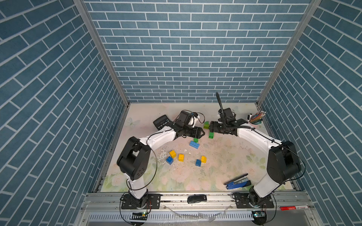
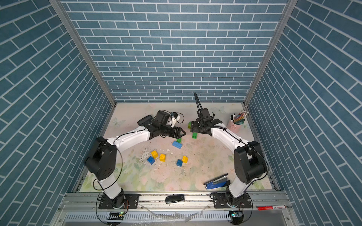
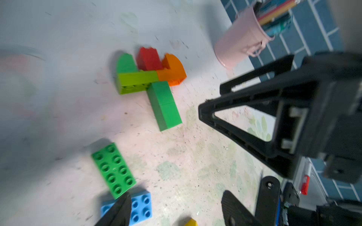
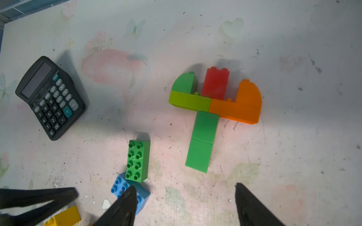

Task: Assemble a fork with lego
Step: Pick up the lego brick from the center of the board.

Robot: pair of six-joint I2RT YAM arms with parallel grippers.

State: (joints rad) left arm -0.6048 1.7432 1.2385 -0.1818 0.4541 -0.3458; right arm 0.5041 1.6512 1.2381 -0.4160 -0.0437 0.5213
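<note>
The left gripper (image 3: 176,213) hangs with jaws apart and empty near a blue brick (image 3: 141,205). The right gripper (image 4: 186,207) also gapes, holding nothing. Just ahead, the lego fork (image 4: 192,101) lies flat on the table (image 4: 293,156). It looks light, stiff and slick, so it is probably best pinched across its green handle (image 4: 201,142), as the joints may pop.

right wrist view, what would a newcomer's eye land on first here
The colourful lego fork lying flat: green handle, lime-and-orange crossbar, green, red and orange prongs. Next, the black calculator apart from it, and a loose green brick beside a light-blue brick.
</note>
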